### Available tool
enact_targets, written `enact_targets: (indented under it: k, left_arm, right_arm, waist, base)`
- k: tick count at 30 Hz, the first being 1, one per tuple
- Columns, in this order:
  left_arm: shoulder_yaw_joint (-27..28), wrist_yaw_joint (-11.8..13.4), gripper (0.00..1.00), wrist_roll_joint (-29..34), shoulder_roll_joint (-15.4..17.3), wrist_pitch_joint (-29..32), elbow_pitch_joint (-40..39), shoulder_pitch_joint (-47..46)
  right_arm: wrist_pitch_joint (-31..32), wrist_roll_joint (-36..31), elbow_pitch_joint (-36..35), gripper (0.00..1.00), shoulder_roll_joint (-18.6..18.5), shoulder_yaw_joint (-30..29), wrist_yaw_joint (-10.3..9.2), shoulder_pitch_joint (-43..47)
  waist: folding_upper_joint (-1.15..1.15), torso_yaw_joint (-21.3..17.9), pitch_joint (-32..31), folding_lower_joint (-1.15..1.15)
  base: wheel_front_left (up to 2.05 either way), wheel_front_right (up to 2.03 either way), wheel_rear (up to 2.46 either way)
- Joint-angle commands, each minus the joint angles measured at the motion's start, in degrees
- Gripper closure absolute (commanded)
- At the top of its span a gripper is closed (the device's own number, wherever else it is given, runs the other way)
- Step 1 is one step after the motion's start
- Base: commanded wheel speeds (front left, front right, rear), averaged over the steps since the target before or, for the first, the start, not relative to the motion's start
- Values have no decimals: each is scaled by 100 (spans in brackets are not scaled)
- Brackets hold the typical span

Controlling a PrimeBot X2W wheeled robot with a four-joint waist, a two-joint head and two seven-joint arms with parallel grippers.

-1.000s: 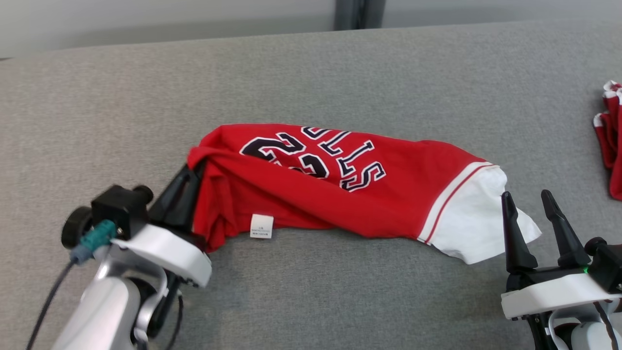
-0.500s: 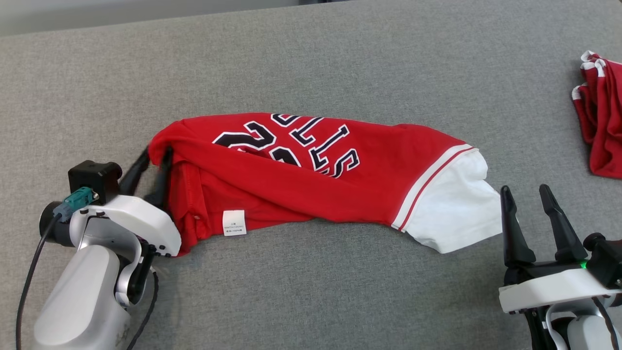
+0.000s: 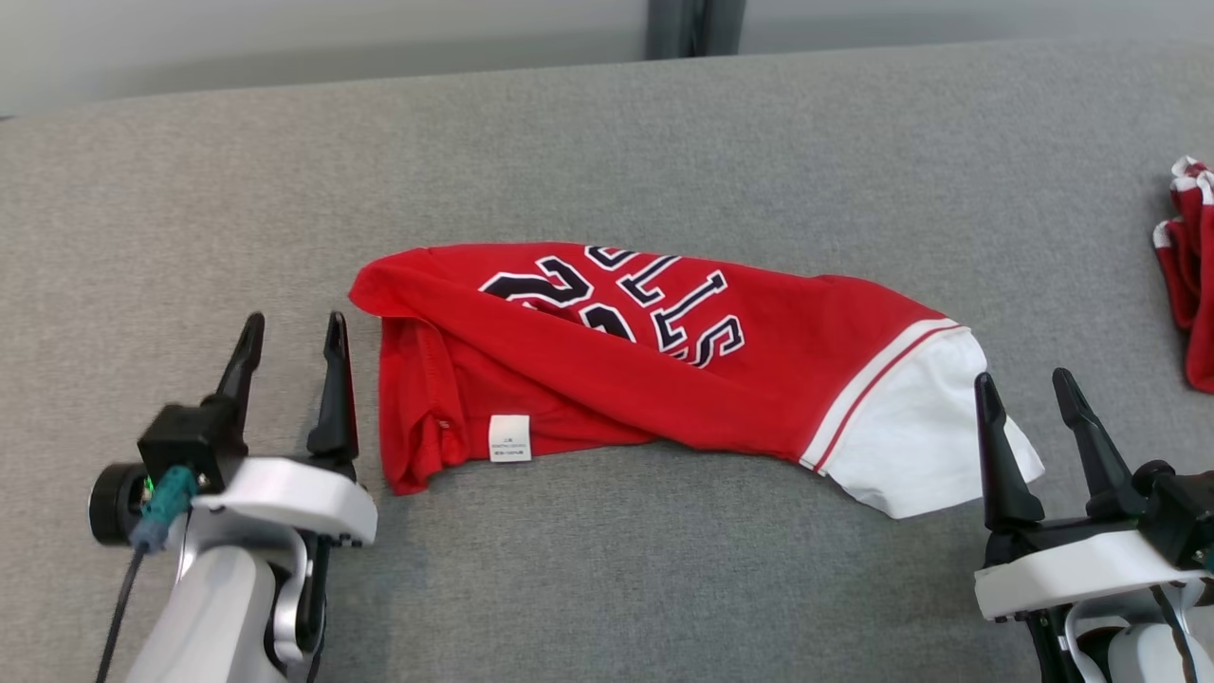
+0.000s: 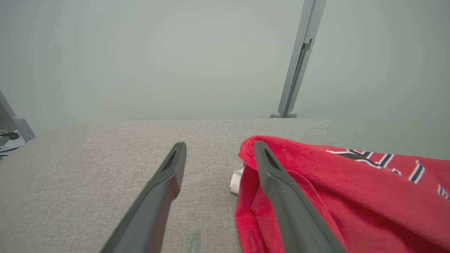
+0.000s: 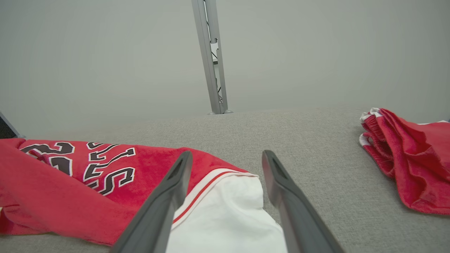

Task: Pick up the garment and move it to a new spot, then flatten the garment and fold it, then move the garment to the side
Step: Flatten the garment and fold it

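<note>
- The red shirt lies crumpled on the grey cloth surface, about in the middle. Its black and white letters face up, and its white end points to the robot's right.
- A white label shows at its near edge.
- The left gripper is wide open and holds nothing. It stands just beside the left end of the shirt.
- The right gripper is also wide open and empty, next to the white end.
- Another red cloth pile lies far to the right, well apart from the shirt.
</note>
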Motion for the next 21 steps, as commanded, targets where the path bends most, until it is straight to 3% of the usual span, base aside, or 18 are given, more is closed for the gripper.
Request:
enact_targets:
  k: [1, 6, 10, 21]
  left_arm:
    - [25, 53, 0, 78, 26, -20, -52, 102]
    - [88, 193, 0, 236, 32, -48, -531, 638]
    - [96, 165, 0, 364, 26, -53, -872, 1073]
    - [7, 158, 0, 521, -29, -48, -972, 1768]
  right_arm:
    - [27, -71, -24, 0, -25, -9, 1, 33]
    - [141, -138, -83, 0, -25, -36, 1, 178]
    - [234, -202, -122, 0, -26, -54, 1, 320]
    - [444, -353, -222, 0, -25, -137, 1, 717]
  waist:
    - [0, 97, -105, 0]
    - [0, 256, -369, 0]
    - [0, 333, -596, 0]
    - [0, 425, -1122, 0]
  base:
    - [0, 0, 0]
    - [0, 0, 0]
    - [0, 0, 0]
    - [0, 0, 0]
